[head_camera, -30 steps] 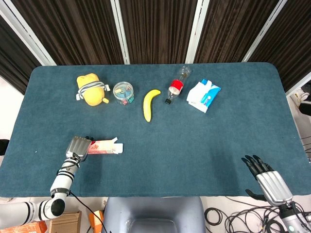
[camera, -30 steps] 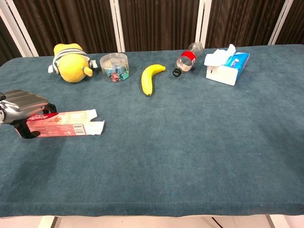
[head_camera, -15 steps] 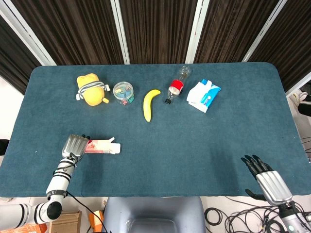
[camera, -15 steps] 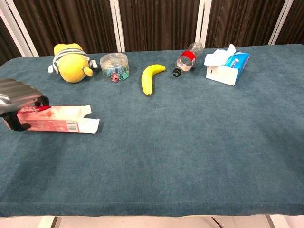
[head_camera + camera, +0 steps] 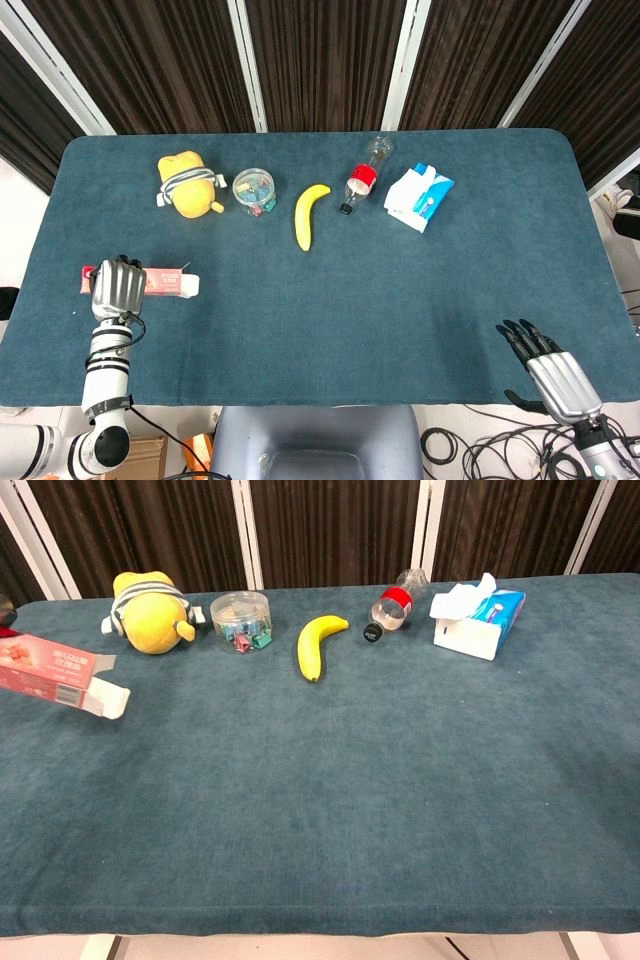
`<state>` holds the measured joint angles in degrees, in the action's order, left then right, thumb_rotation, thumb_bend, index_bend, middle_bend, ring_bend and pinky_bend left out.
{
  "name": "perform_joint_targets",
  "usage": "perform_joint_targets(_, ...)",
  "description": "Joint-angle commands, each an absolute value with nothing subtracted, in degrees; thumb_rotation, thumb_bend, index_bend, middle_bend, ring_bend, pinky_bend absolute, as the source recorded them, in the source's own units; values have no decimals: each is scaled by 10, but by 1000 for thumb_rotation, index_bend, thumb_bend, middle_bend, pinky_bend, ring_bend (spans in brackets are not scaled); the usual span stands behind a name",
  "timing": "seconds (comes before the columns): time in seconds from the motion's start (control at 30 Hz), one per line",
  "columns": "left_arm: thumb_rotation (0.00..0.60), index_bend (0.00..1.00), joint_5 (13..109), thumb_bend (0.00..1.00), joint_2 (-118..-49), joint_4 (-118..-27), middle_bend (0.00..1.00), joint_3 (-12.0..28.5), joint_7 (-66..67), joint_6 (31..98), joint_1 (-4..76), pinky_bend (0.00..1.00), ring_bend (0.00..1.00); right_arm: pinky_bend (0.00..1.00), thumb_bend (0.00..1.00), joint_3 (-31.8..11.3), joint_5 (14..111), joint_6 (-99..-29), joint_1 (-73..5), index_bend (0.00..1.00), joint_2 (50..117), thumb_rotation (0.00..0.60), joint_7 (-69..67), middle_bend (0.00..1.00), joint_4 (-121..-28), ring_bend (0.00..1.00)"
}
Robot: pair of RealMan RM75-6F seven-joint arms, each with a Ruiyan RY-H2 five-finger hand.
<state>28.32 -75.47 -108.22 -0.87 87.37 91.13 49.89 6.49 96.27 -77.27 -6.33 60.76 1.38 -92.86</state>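
Observation:
My left hand grips a red and white toothpaste box near the table's left edge. In the chest view the box hangs tilted above the cloth, its open flap pointing right, and the hand itself is almost wholly cut off at the left border. My right hand hovers off the table's front right corner, fingers spread and holding nothing; only the head view shows it.
Along the back of the blue table lie a yellow plush toy, a clear jar of clips, a banana, a toppled bottle and a tissue pack.
My left hand has lifted the toothpaste box and carried it left and back toward the table's left edge. The right hand has not moved.

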Motion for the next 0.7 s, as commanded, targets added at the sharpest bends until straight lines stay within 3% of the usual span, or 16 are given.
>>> perform_joint_targets(0.03,600,523,280,473,-752,-1092,585,-12,893,921,506,1000,936,244,127,65,963,-773,-63,44,608,600,14,50,-929,0)
perform_joint_targets(0.7,600,520,323,472,-711,-1128,582,-34,927,908,518,998,935,243,127,66,964,-774,-63,46,607,600,13,49,-928,0)
